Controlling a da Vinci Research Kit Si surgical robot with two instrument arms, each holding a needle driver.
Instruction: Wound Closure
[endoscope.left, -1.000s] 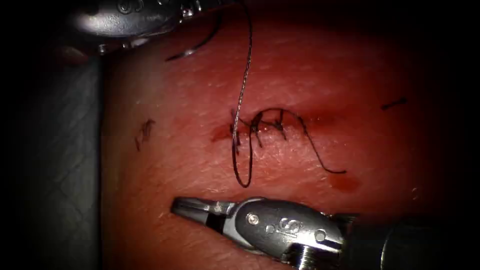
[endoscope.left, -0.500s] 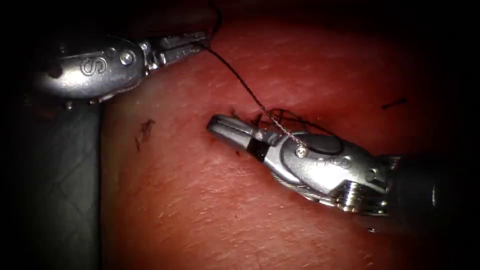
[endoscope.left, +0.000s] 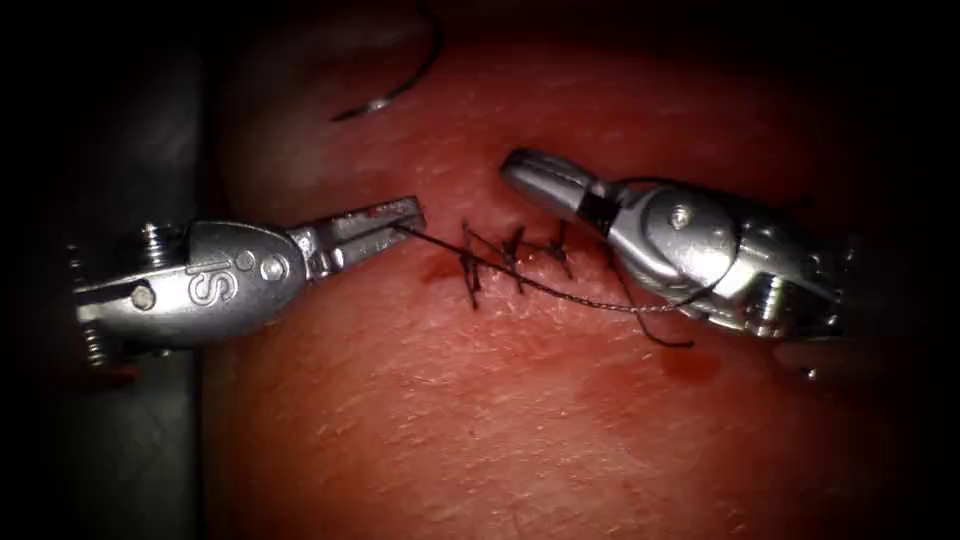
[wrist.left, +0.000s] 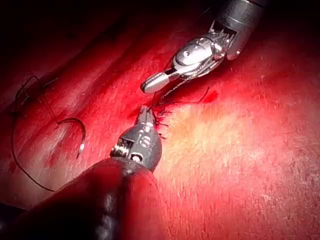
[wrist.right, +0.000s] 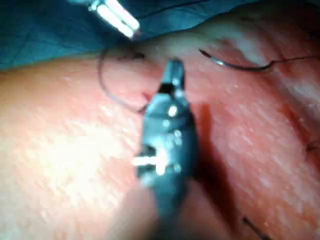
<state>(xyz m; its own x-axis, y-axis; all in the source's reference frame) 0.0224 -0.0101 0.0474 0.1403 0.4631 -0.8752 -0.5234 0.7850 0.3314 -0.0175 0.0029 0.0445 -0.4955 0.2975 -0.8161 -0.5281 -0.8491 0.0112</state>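
- The tissue (endoscope.left: 520, 420) is lying red and wet under strong light, its surface finely creased, with the room around it falling into darkness
- The cut (endoscope.left: 515, 262) is sitting across the middle of the tissue, crossed by several dark stitches, and serving here as the landmark
- The left pincer (endoscope.left: 405, 222) is reaching in just left of the cut, its jaws clamped together on the thread (endoscope.left: 590, 302) right at the cut's left end
- From that grip the thread is running slack across the cut, slightly below the stitch line, and on to the right, passing over the body of the right tool
- The right pincer (endoscope.left: 530, 172) is hovering just above the cut's right half, its jaws looking pressed together; a strand of thread is curving over its wrist, but whether the jaws are gripping anything I cannot tell
- The needle (endoscope.left: 395, 85) is lying free on the tissue well above and to the left of the cut, held by neither tool and not driven into the tissue
- A loose thread tail (endoscope.left: 655, 335) is curling below the cut's right end, beside a small pool of red fluid (endoscope.left: 690, 365)
- A blue-grey drape (wrist.right: 50, 35) is bordering the tissue beyond the cut, by the needle
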